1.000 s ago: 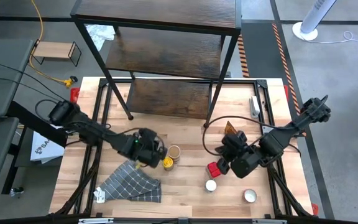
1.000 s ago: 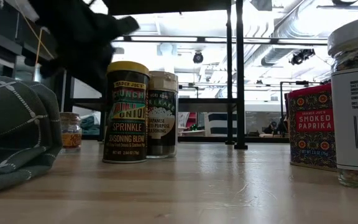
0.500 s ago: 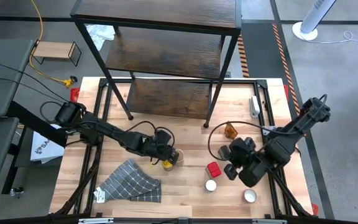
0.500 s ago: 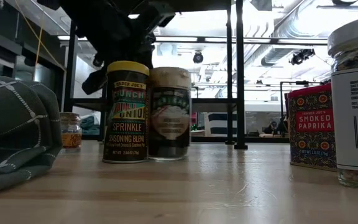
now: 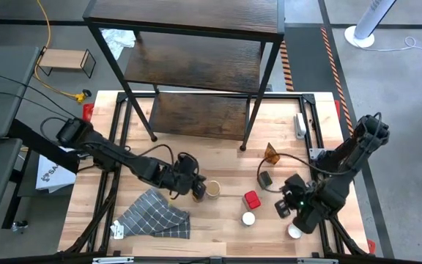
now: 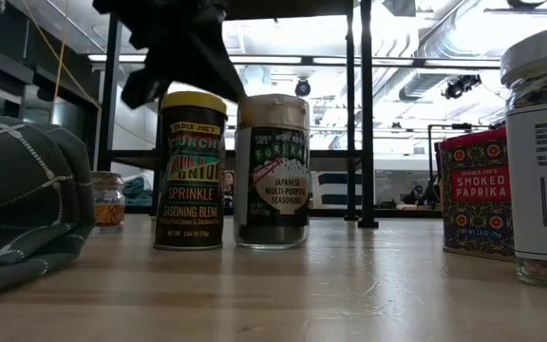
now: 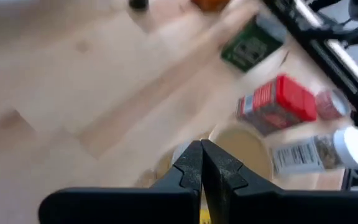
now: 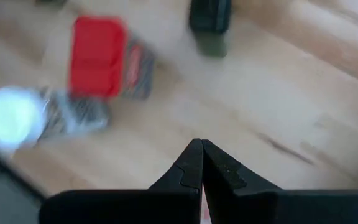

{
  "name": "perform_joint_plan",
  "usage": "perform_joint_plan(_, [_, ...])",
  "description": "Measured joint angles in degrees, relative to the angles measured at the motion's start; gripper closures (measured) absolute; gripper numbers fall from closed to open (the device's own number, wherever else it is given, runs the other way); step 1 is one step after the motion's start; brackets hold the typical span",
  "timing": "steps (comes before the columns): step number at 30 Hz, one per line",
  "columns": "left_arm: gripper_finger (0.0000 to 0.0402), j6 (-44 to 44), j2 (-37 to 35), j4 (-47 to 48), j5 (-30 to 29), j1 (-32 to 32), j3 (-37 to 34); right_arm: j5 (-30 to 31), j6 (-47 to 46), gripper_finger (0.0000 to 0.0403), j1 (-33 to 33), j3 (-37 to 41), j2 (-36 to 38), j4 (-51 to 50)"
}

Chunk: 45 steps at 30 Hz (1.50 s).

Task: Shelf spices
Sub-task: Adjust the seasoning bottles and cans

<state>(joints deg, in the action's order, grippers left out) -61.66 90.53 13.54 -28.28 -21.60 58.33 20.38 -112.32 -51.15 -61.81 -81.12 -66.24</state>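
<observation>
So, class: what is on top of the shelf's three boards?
Nothing shows on the shelf: its top board and the visible parts of the two lower boards are bare. The back of each lower board is covered by the one above. The spices stand on the table.

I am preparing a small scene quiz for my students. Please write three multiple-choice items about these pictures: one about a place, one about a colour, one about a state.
1. Where does the grey checked cloth lie?
A. on the shelf
B. on the light wooden table, near the front left
C. on the floor

2. Which colour is the lid of the Crunchy Onion Sprinkle jar?
A. yellow
B. blue
C. white

3. How are the left tool's fingers?
A. wide open
B. holding a jar
C. shut, empty

Answers: 1 B, the high view shows it there. 2 A, the low view shows it. 3 C, the left wrist view shows the fingers pressed together.
</observation>
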Motion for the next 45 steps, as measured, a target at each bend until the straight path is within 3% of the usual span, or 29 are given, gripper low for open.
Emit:
perform_joint_plan(4, [0.0401, 4.5, -3.3, 2.4, -0.4, 2.4, 0.0, 1.5, -3.1, 0.0403, 3.6, 3.7, 0.5, -1.0])
perform_joint_plan(8, [0.0401, 7.6, -7.9, 9.1, 1.5, 2.9, 0.1, 0.7, 1.7, 0.0403, 8.0, 6.4, 3.1, 3.8])
perform_joint_plan(12, [0.0401, 3.5, -12.3, 23.5, 2.1, -0.9, 0.0, 1.1, 7.1, 0.0403, 10.0, 6.7, 4.8, 6.8])
perform_joint_plan(15, [0.0401, -2.4, -13.8, 27.3, 2.1, -5.1, -1.5, 0.5, 8.4, 0.0403, 10.3, 6.7, 5.0, 6.8])
perform_joint_plan(23, [0.0401, -11.2, -6.2, 11.8, 3.8, -9.0, -6.2, -3.1, 8.6, 0.0403, 10.3, 6.7, 5.0, 5.6])
perform_joint_plan(29, [0.0401, -14.6, 0.8, 4.3, 0.8, -8.4, -6.1, -4.1, 8.2, 0.0403, 10.2, 6.7, 5.0, 5.9])
perform_joint_plan(37, [0.0401, -14.7, 9.3, -12.5, 2.2, -5.4, -5.4, -4.7, 6.6, 0.0403, 8.2, 6.7, 5.0, 6.2])
perform_joint_plan(45, [0.0401, -8.0, 16.2, -16.5, 7.9, -3.0, 2.1, -4.4, 0.0, 0.0403, 4.2, 6.7, 5.0, 5.6])
